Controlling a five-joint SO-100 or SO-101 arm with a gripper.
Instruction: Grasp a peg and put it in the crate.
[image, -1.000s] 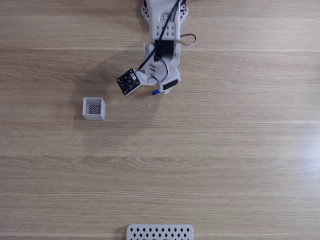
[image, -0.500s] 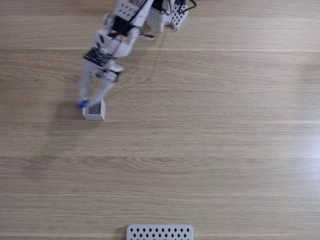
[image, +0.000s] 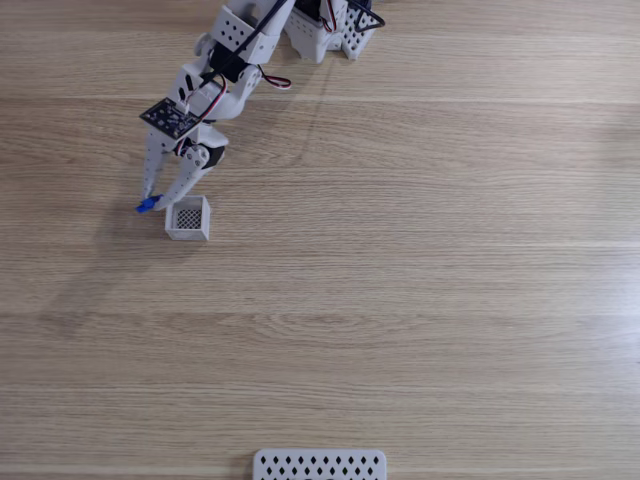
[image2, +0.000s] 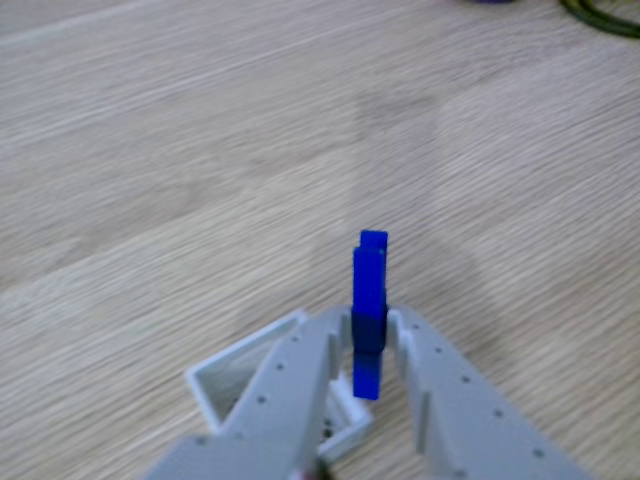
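While the white two-finger gripper (image2: 369, 340) pinches the thin bright blue rectangular peg (image2: 369, 300) just beside the small white mesh-bottomed crate (image: 187, 218), it should centre the peg over the opening before letting go.

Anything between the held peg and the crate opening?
Nothing visible. The pincer holds the peg upright; in the fixed view the peg sits just left of the crate, whose top is open, with bare table around it.
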